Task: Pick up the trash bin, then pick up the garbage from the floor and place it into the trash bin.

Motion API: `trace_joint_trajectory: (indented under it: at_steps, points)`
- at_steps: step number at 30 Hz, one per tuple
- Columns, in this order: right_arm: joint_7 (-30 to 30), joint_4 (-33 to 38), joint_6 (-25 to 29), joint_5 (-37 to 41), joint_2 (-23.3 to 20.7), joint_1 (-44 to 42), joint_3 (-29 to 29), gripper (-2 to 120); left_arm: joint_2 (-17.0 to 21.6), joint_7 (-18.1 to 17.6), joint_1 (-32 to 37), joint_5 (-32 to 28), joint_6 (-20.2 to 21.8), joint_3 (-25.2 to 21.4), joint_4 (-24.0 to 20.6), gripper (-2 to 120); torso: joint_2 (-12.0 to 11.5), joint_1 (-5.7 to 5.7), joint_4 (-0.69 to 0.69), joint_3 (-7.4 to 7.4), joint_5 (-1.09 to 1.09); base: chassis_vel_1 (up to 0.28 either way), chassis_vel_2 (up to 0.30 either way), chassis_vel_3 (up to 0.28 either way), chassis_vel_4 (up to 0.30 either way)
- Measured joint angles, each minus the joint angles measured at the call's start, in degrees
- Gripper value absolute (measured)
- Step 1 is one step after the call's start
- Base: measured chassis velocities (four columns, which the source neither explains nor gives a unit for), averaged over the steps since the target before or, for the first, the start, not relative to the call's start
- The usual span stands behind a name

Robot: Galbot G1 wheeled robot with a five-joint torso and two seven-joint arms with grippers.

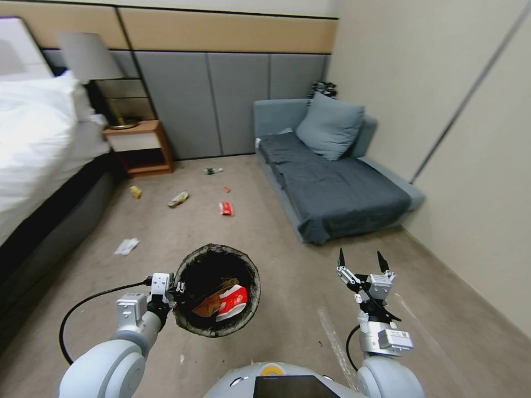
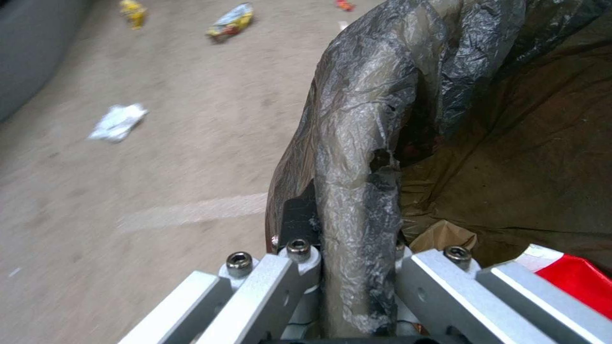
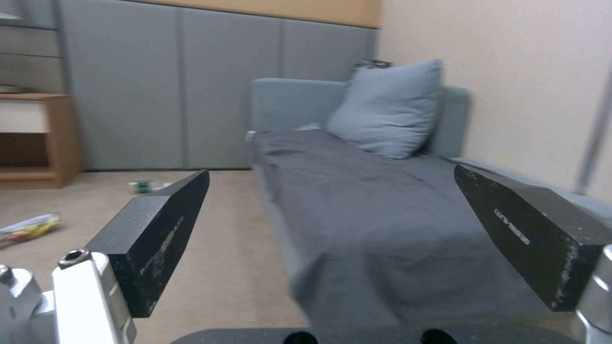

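The trash bin (image 1: 191, 323), lined with a dark bag, hangs above the floor low in the head view, with my left gripper (image 1: 178, 288) shut on its rim (image 2: 357, 191). Inside lie a red-and-white carton (image 1: 232, 301) and brown paper (image 1: 207, 304). On the carpet farther off lies garbage: a white tissue (image 1: 126, 246), a red carton (image 1: 226, 208), a yellow wrapper (image 1: 178, 198), a small yellow piece (image 1: 135, 192), a green-labelled bottle (image 1: 213, 171) and a small red bit (image 1: 227, 189). My right gripper (image 1: 360, 261) stands open and empty to the right of the bin, pointing toward the sofa.
A grey sofa (image 1: 332, 182) with a cushion fills the right side, near the beige wall. A bed (image 1: 38, 143) runs along the left, with a wooden nightstand (image 1: 141, 146) and lamp beyond it. Open carpet lies between bed and sofa.
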Motion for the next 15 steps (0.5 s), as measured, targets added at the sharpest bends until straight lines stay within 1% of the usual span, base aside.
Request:
trace_joint_trajectory:
  at_steps: [5,11,15]
  points:
    - [0.04,0.0,-0.12,0.01,0.06,0.06,-0.07,100,-0.02,0.0,-0.02,-0.13,0.0,0.0,0.0,2,0.0,0.0,-0.02,0.0,0.0,0.106,0.118,0.122,0.113]
    - [0.13,0.01,-0.18,0.01,0.13,0.1,-0.16,100,-0.04,-0.03,-0.14,-0.2,-0.05,0.04,0.0,2,0.0,0.0,-0.01,0.0,0.0,0.135,0.117,0.114,0.129]
    - [0.28,0.0,-0.19,0.0,0.14,0.04,-0.15,100,-0.04,-0.08,-0.26,0.07,-0.99,0.04,0.0,2,0.0,0.0,0.02,0.0,0.0,0.12,0.115,0.104,0.12]
